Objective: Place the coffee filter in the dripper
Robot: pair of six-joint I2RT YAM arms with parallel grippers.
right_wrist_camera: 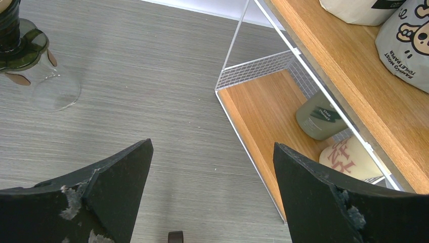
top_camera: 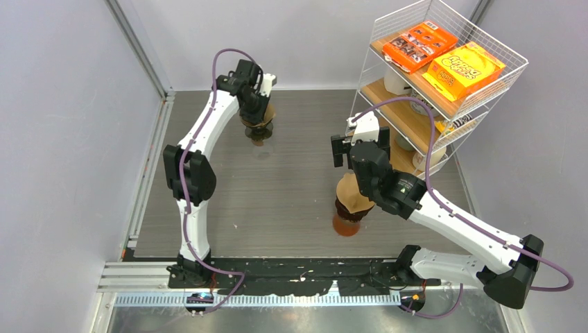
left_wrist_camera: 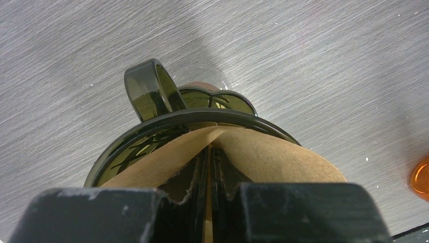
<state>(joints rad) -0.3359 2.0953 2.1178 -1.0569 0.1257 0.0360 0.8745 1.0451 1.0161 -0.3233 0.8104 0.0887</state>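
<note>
Filter (left_wrist_camera: 273, 157): pinched by left gripper (left_wrist_camera: 210, 197), partly inside dripper (left_wrist_camera: 152, 96); right gripper (right_wrist_camera: 212, 152) agape, idle; next: seat, release, lift clear

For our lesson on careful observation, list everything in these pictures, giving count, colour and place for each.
dripper: one, dark green, far left of the table, on the jug
jug: one, clear glass, under the dripper
coffee filter: one, brown, in the dripper
filter stack: one, brown, mid table, in the holder
holder: one, orange, mid table
rack: one, white wire, wooden shelves, right of the table
orange box: one, top shelf
yellow box: one, top shelf
table: one, grey
left gripper: black, shut on the coffee filter
right gripper: black, open, empty
</note>
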